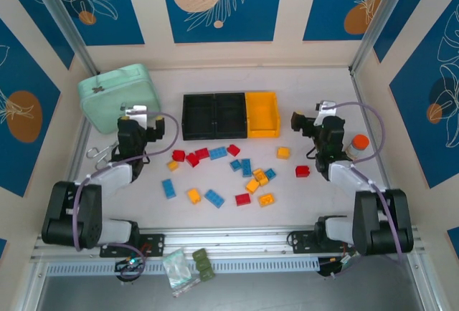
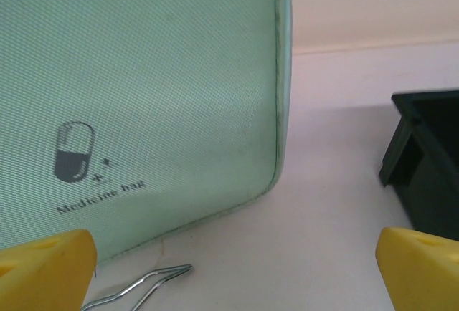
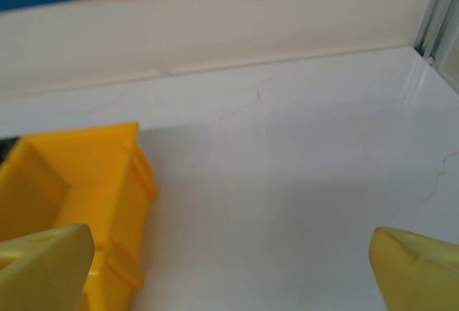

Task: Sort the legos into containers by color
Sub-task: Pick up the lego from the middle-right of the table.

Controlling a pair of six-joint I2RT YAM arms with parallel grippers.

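Red, blue and yellow-orange legos lie scattered on the white table's middle, among them a red one (image 1: 192,159), a blue one (image 1: 214,198) and a yellow one (image 1: 266,199). Behind them stand the joined containers: two black bins (image 1: 214,116) and a yellow-orange bin (image 1: 262,114). My left gripper (image 1: 138,114) hangs open left of the black bins, facing the mint case; its yellow fingertips (image 2: 46,268) stand wide apart around bare table (image 2: 233,275). My right gripper (image 1: 315,120) is open just right of the yellow-orange bin (image 3: 72,182), nothing between its fingertips (image 3: 419,268).
A mint-green medicine case (image 1: 118,96) sits at the back left, close ahead of the left gripper. Metal tweezers (image 2: 136,286) lie beside it. A bottle with an orange cap (image 1: 356,146) stands by the right arm. A clear bag (image 1: 177,268) and dark green blocks (image 1: 204,264) lie at the near edge.
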